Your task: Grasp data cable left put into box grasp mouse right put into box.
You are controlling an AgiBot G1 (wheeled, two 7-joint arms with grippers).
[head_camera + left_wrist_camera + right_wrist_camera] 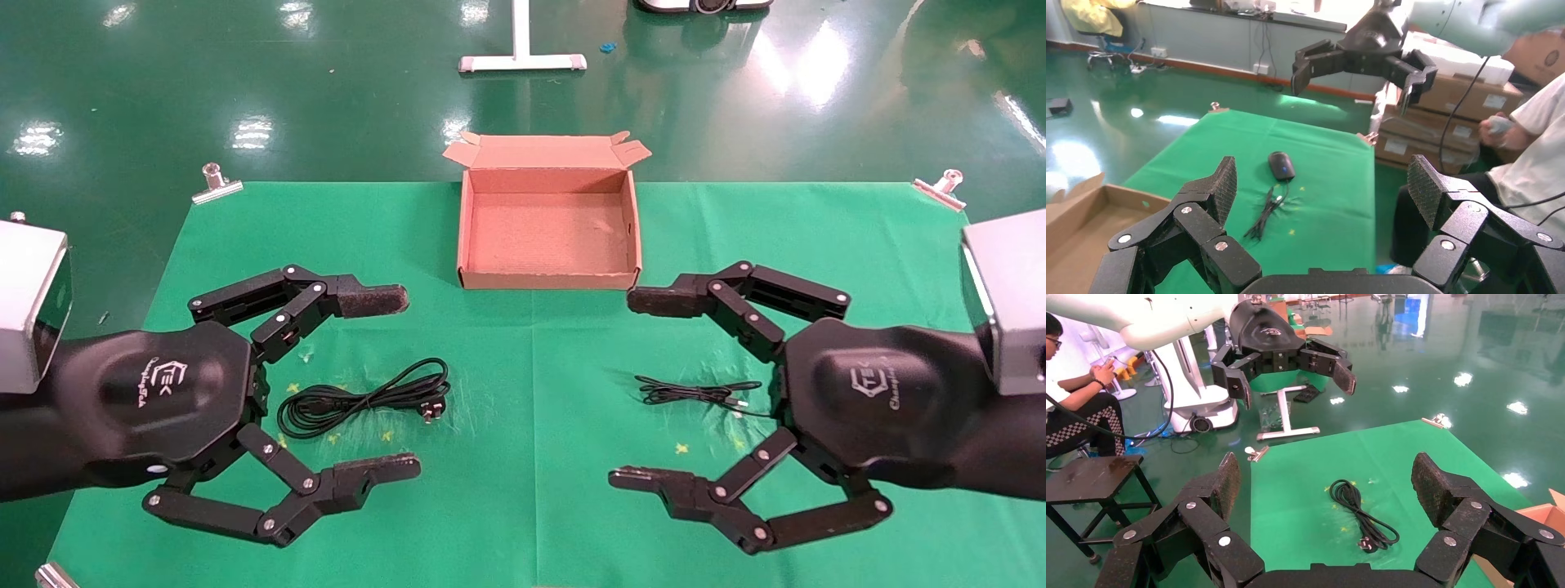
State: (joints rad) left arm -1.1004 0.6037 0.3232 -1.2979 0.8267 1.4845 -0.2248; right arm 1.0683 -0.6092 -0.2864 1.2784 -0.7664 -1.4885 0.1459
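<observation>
The data cable [364,399] lies loosely coiled on the green cloth [531,506], nearer the robot than the box [547,280] and off to the box's left, its chunky plug end turned toward the middle of the cloth. It sits below the gap between the fingers of the left gripper [391,384], which hangs above it with the fingers spread wide and touching nothing. The right wrist view shows the same coil [1364,515] out ahead between its own spread pads.

The mouse [1281,165] shows only in the left wrist view, a black oval with a small blue light, its thin cord [695,393] bunched just beside it. In the head view the cord lies nearer the robot than the box and to the box's right, under the right gripper [640,388], whose fingers also stand far apart and empty; the mouse body is hidden behind that gripper's palm.

The box stands open at the far middle of the cloth, lid flap back, with nothing inside.

Each gripper's black housing carries a hexagon logo with letters reading "TEK" and a line of script beside it, too small to make out.
</observation>
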